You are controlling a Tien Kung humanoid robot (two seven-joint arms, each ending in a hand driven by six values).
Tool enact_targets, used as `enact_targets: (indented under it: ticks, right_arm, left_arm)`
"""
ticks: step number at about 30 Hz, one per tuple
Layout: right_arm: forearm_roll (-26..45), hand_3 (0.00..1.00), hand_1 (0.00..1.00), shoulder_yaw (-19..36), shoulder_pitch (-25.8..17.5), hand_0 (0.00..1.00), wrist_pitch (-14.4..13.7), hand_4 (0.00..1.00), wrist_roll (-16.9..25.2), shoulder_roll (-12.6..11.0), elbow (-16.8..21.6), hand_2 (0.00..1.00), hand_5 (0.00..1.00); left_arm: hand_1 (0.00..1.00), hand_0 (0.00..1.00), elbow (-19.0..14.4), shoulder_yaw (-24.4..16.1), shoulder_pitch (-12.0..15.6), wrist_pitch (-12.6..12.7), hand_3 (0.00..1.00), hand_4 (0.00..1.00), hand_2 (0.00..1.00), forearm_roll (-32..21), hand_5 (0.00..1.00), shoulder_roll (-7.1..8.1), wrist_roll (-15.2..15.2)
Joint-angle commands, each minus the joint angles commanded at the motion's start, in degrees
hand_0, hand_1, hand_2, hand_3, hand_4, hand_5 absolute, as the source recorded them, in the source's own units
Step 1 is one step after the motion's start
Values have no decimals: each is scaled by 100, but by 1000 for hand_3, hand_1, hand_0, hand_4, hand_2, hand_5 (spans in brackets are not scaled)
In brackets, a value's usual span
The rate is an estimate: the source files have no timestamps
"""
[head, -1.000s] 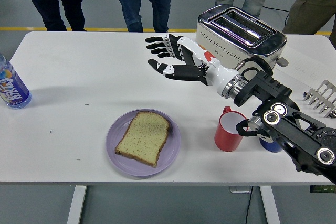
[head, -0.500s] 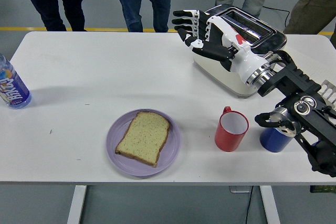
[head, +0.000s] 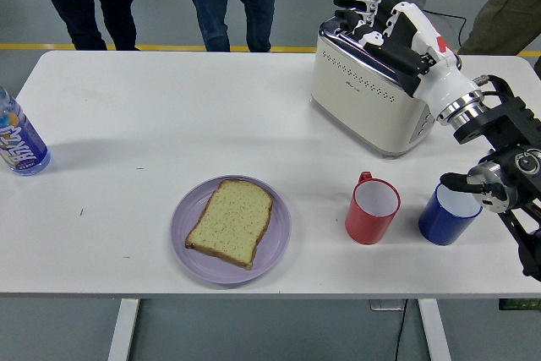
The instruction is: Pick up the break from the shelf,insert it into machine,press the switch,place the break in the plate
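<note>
One slice of bread (head: 231,221) lies flat on a purple plate (head: 277,243) near the table's front edge, well apart from the cream toaster (head: 365,99) at the far right. My right hand (head: 390,27) hovers over the toaster's top, fingers spread and holding nothing. Two cups stand just in front of the toaster, one red cup (head: 372,208) and one blue cup (head: 449,212). One bottle (head: 19,142) at the left edge carries a blue label whose print I cannot read. Beyond the white table (head: 169,116), several people stand on a grey floor with a yellow line
</note>
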Motion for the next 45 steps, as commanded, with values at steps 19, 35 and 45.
enact_targets:
  ticks: [19,35,45]
  right_arm:
    - [88,734,764,995,-466,815,-221,541,164,-223,-310,732,252]
    - [208,730,761,1539,-792,812,-312,537,262,-297,-520,733,248]
    - [348,727,758,1880,-1087,810,-356,529,331,-371,-611,731,241]
  left_arm:
    - [498,628,0,9,-43,-2,537,329,506,-32,798,-17,-10]
    - [498,628,0,8,-54,-3,536,328,510,-41,799,-30,-13]
    - [497,628,0,-16,-52,-11,536,328,509,-4,800,-40,-7]
